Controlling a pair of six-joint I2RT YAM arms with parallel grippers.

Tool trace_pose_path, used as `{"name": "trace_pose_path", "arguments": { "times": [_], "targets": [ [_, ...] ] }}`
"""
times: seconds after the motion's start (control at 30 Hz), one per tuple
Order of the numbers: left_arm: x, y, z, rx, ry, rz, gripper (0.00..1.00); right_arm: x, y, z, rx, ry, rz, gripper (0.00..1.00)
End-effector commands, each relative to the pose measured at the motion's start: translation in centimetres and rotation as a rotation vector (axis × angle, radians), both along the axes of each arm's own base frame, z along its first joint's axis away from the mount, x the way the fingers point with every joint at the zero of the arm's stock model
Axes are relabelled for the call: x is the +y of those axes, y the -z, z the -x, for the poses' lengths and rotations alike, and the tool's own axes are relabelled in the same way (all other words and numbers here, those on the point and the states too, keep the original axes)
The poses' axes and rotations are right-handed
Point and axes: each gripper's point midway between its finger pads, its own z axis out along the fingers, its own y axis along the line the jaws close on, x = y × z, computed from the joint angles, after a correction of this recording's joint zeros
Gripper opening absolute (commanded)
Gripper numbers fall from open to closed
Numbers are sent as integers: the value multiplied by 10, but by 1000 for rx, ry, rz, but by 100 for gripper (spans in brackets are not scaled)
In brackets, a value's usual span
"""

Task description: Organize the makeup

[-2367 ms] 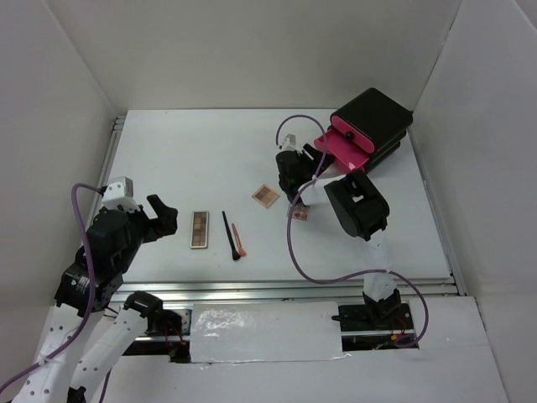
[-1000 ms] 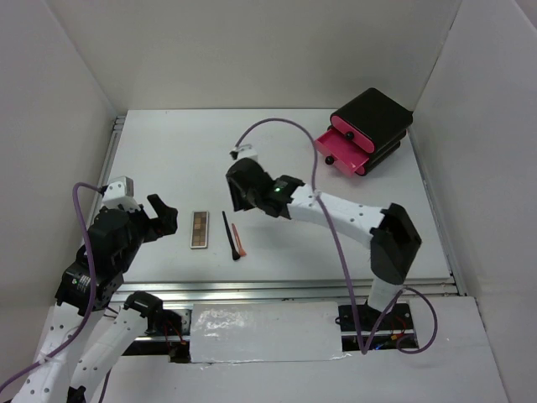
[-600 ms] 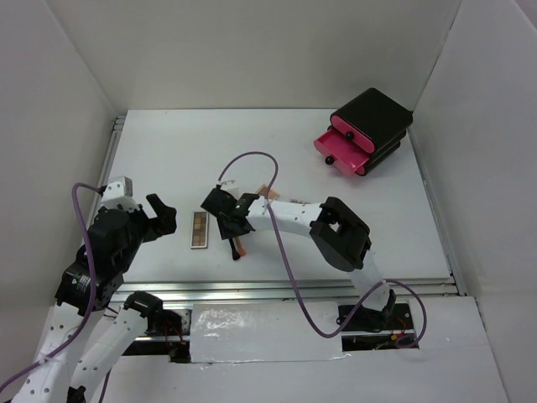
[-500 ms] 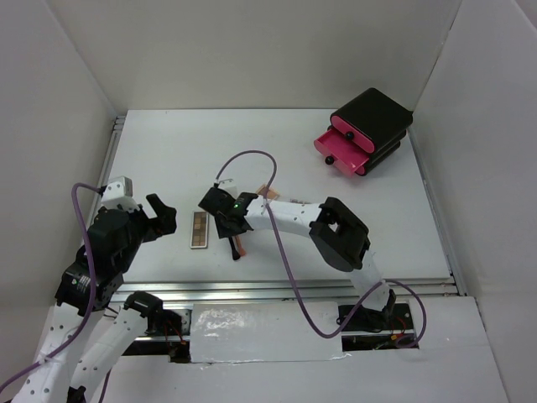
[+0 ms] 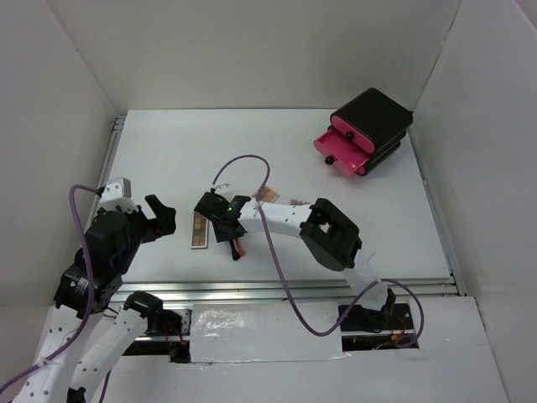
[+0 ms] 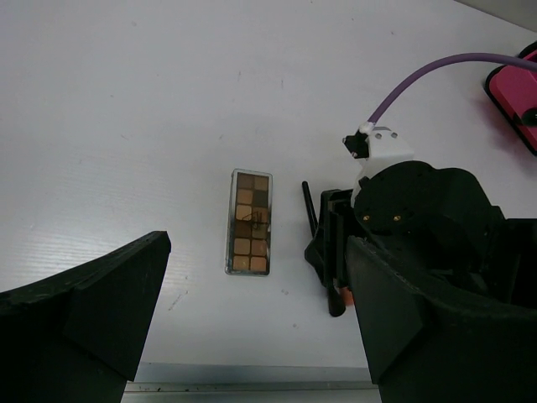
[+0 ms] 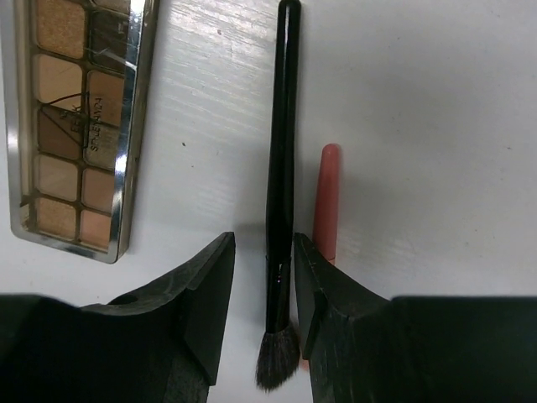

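Observation:
The narrow brown eyeshadow palette (image 5: pixel 199 230) lies flat at the table's front left. Just to its right, a thin black brush (image 7: pixel 281 168) and an orange brush (image 7: pixel 327 201) lie side by side. My right gripper (image 5: pixel 225 228) is down over the black brush and open. Its fingers (image 7: pixel 210 285) straddle the handle near the bristles, the right one almost touching and the left one a gap away. A square tan palette (image 5: pixel 267 195) lies behind the right arm. Left of the brown palette, my left gripper (image 5: pixel 159 218) hovers wide open and holds nothing.
A black box (image 5: pixel 373 117) stands at the back right with its pink drawer (image 5: pixel 340 151) pulled out. The right arm and its purple cable (image 5: pixel 243 164) stretch across the middle of the table. White walls enclose the table on three sides.
My right arm has swung from beside the pink drawer across to the front left and come down over the black brush, its jaws narrowing slightly. The left arm has stayed put.

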Motion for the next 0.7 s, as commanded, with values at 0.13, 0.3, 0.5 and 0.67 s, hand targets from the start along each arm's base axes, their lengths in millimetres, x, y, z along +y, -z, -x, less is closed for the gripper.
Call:
{"name": "trace_pose_path", "arguments": {
  "times": [0.13,0.3,0.5,0.67],
  "targets": [
    [-1,-10,-1,-41,1,12,99,10,4,3,17,-9,-1,30],
    [-1,-10,-1,-41,1,12,99,14,-3,10,30,-27,-41,12],
    [0,-10,0,-41,-4,12,99,19,-66,11,-28,-46,-192,3],
    [1,-11,1,-46,-8,14,99,-29,-153,-28,-193,4,-258,3]
  ]
}}
